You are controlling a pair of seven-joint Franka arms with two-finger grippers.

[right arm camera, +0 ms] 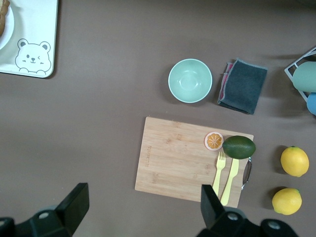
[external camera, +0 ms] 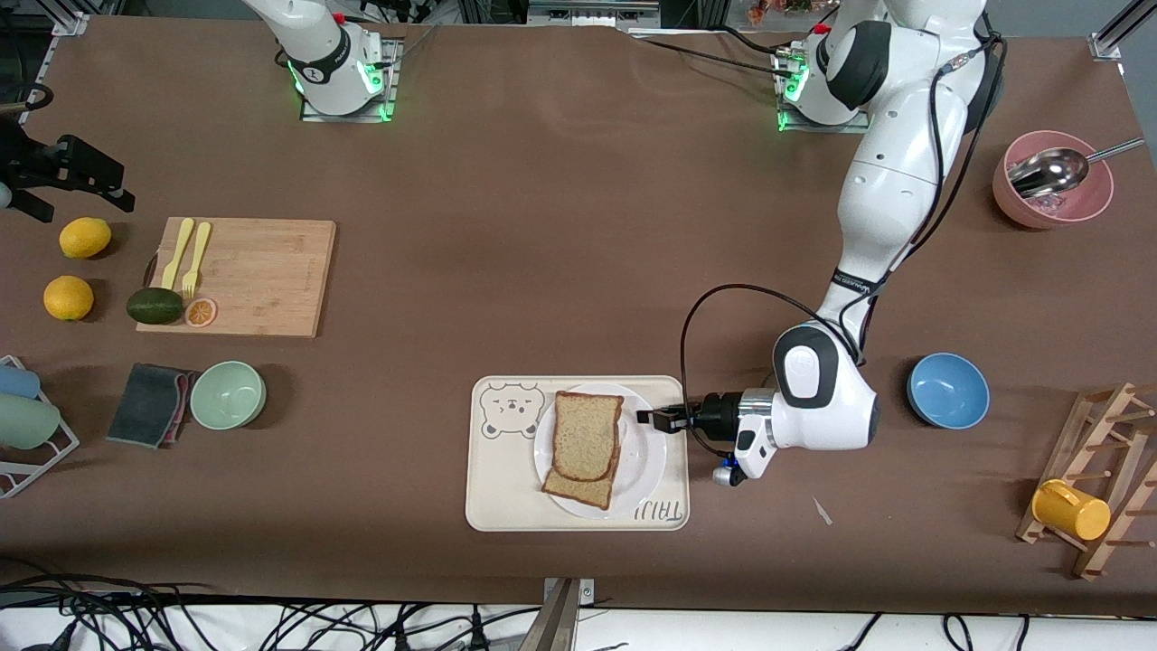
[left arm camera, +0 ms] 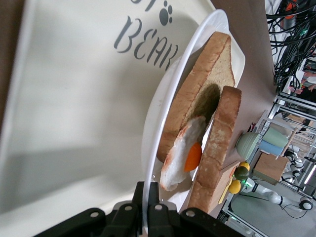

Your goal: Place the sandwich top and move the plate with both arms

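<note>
Two bread slices are stacking on the plate (external camera: 649, 452); the sandwich top (external camera: 586, 436) is lying uppermost, over a fried egg (left arm camera: 182, 158). Left gripper (external camera: 658, 419) is clamping the plate rim at 3 o'clock, inside the bear-print tray (external camera: 495, 488). Right gripper (right arm camera: 143, 207) is waiting wide open over the cutting board (right arm camera: 173, 158).

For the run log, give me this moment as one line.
left gripper: shut on plate rim | sandwich top: on stack | right gripper: open, waiting above table

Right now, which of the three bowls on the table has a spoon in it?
The pink bowl near the left arm's base holds a metal spoon. The blue bowl and the pale green bowl hold nothing.
</note>
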